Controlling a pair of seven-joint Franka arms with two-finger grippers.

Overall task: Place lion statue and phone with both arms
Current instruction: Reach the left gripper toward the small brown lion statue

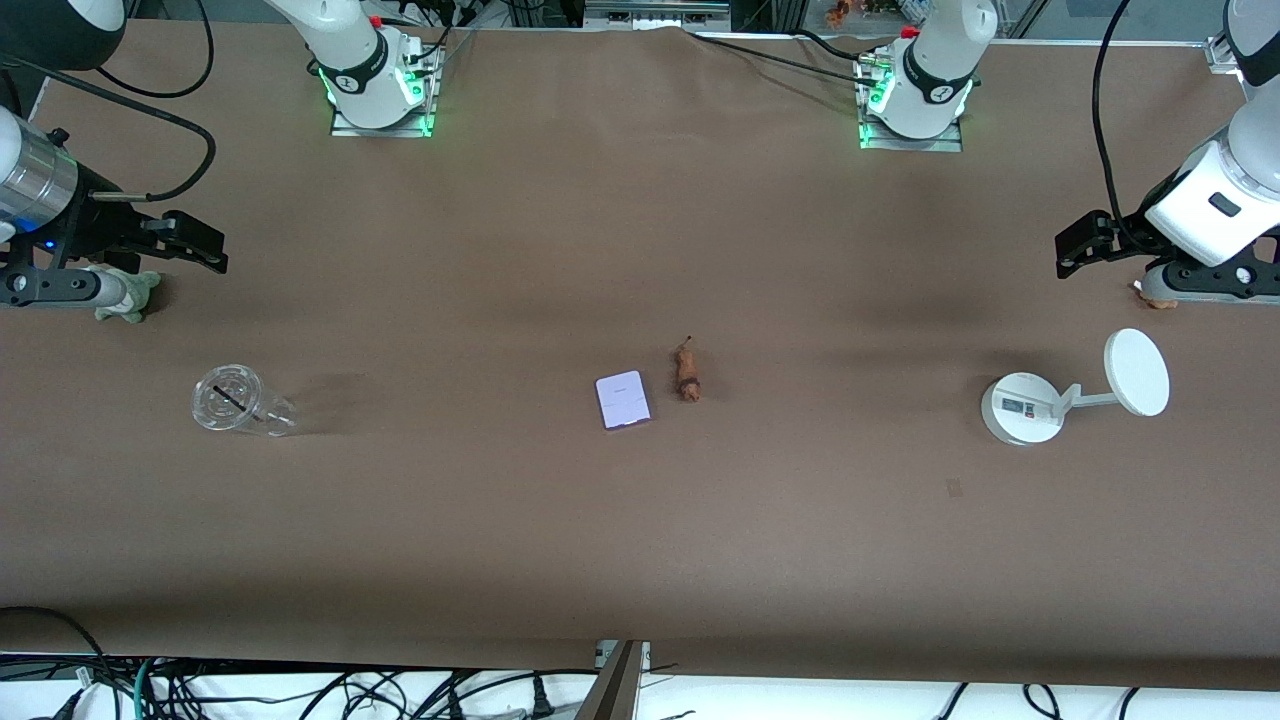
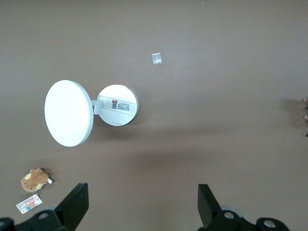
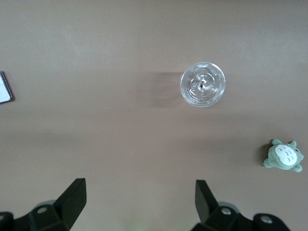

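Note:
The lion statue (image 1: 687,373), a tiny orange-brown figurine, lies in the middle of the table. The phone (image 1: 622,399), a pale lavender slab, lies flat beside it, a little nearer the front camera; its corner shows in the right wrist view (image 3: 5,89). My left gripper (image 1: 1078,246) is open and empty, up in the air at the left arm's end of the table; its fingers frame bare table in the left wrist view (image 2: 143,202). My right gripper (image 1: 200,245) is open and empty, up in the air at the right arm's end (image 3: 139,199).
A white round-based stand with a disc (image 1: 1060,395) (image 2: 86,111) stands near the left arm's end. A brown plush with a tag (image 2: 33,180) lies by it. A clear plastic cup (image 1: 240,402) (image 3: 202,83) and a grey-green plush (image 1: 130,298) (image 3: 284,156) lie at the right arm's end.

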